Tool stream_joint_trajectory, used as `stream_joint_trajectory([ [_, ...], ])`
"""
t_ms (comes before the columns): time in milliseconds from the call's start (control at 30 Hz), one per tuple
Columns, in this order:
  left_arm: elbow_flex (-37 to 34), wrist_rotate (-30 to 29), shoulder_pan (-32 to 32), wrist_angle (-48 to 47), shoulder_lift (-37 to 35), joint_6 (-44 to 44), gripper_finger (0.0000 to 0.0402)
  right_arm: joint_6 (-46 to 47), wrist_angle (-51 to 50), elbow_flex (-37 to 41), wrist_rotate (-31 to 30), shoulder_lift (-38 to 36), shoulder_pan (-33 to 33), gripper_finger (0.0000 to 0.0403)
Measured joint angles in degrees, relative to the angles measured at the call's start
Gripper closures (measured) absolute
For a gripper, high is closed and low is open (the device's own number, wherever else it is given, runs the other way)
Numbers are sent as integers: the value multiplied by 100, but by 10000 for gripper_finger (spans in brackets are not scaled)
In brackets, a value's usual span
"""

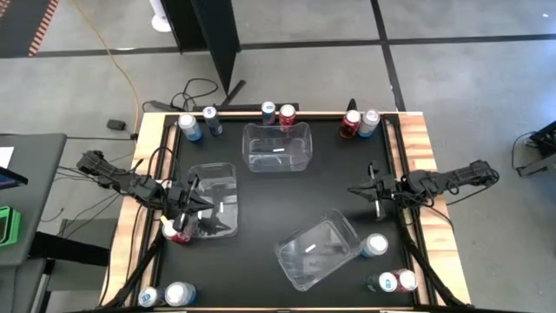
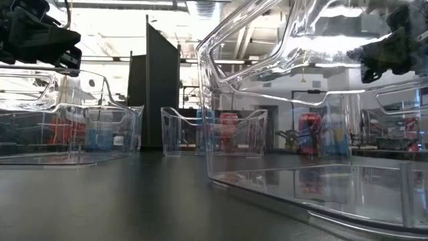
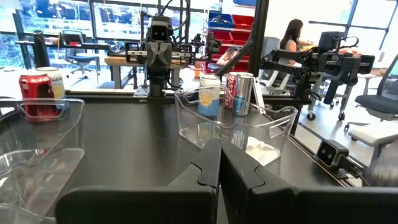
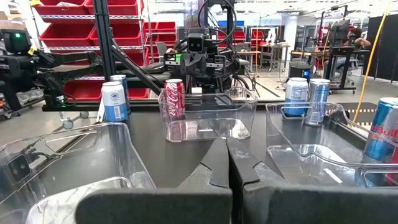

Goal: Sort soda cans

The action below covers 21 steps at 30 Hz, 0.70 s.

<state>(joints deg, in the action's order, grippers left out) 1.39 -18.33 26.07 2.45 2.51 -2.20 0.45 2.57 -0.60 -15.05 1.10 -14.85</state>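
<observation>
Sorting looks barely begun: your left gripper [image 1: 187, 211] and right gripper [image 1: 369, 187] both hover closed and empty. Next, open one over a red can [image 1: 178, 233] at lower left.

Three clear bins sit on my black surface [image 1: 330, 174]. The far bin [image 1: 277, 147] stands square near the back edge. The left bin [image 1: 214, 198] lies at my left side. The near bin [image 1: 318, 250] is turned at an angle, toward the front right. Each has a small white label on its floor. The surface has a wooden rim [image 1: 422, 143]. Beyond it are a grey floor, a black panel [image 1: 213, 35] and a yellow cable [image 1: 122, 65]. A seated person [image 3: 292, 34] shows far off in the room, and red shelves [image 4: 68, 31] stand behind.
</observation>
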Motion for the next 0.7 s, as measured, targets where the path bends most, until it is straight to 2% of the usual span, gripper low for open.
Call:
stream_joint_trajectory([
  [700,0,1,1,0,2,0,401,14,48,3,19,2,-1,403],
])
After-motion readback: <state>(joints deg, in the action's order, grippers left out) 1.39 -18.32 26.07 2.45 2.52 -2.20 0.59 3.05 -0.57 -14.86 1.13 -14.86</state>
